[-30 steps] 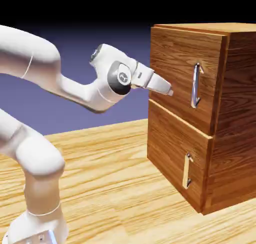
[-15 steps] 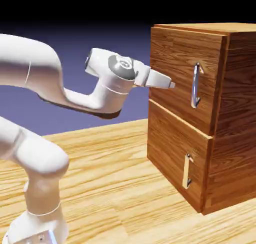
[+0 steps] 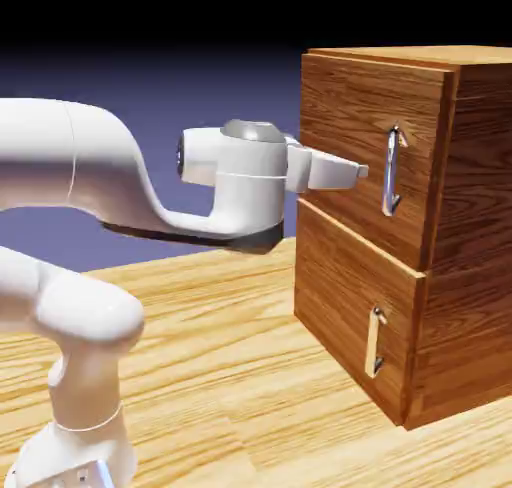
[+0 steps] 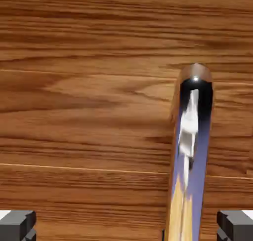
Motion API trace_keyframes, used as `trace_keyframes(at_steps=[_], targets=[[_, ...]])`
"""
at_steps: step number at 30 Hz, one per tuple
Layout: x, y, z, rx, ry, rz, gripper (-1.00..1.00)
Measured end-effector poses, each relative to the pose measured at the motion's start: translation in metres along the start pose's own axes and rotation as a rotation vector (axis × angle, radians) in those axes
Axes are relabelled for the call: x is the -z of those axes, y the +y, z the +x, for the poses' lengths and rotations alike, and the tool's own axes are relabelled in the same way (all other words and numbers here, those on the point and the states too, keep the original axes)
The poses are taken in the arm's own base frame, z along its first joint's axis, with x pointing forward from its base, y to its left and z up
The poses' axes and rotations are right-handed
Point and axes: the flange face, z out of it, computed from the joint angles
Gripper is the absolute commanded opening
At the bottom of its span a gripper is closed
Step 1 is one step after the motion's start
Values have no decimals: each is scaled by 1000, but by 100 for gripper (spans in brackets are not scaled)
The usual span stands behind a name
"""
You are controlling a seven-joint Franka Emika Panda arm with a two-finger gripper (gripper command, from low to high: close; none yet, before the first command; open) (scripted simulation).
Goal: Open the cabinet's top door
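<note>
Reddish wood fronts the cabinet (image 3: pixel 400 226) at three o'clock, my tool (image 3: pixel 358 172) just short of the top door's (image 3: pixel 350 146) stiff, slippery handle (image 3: pixel 391 171); hand view: tool (image 4: pixel 126 227) spread empty, handle (image 4: pixel 190 156) at four o'clock.

The gripper (image 3: pixel 362 171) sits before the top door (image 3: pixel 345 136), just left of its handle (image 3: pixel 391 171) (lower panel (image 3: pixel 340 296) below).
</note>
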Motion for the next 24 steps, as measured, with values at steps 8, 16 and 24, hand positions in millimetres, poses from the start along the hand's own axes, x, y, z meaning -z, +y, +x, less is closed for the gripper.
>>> trace_keyframes(at_steps=[8, 16, 24], targets=[[-14, 33, 9, -35, 55, 88, 100], [-66, 33, 13, -41, 62, 103, -100], [-28, 25, 0, -46, 131, 32, -100]])
